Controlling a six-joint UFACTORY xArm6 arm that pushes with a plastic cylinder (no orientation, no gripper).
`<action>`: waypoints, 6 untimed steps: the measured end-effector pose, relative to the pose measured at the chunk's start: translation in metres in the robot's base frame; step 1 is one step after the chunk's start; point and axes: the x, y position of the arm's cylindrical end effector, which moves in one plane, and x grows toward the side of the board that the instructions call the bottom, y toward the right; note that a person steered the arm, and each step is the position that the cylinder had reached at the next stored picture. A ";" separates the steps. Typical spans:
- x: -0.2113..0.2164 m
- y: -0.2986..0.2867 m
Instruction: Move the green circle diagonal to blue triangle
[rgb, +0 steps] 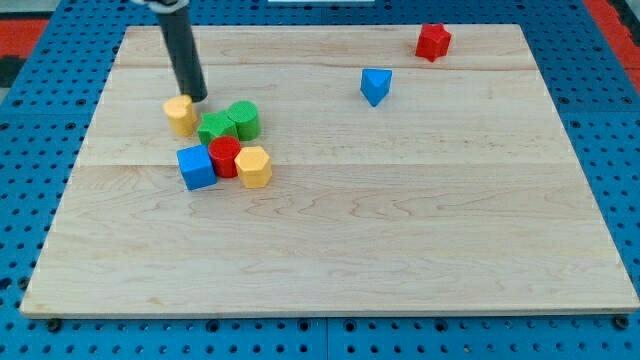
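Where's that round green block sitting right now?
The green circle sits in the view's upper left, touching the green block on its left, just above the red one, far left of the blue triangle.

green circle (243, 119) in left cluster | blue triangle (375, 85) well right, apart

Robotics lab bench, blue perforated base plate (30, 120), pale wooden board (400, 220), small coloured blocks (225, 150)
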 end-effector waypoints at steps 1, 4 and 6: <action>0.029 0.026; 0.028 0.063; 0.020 0.081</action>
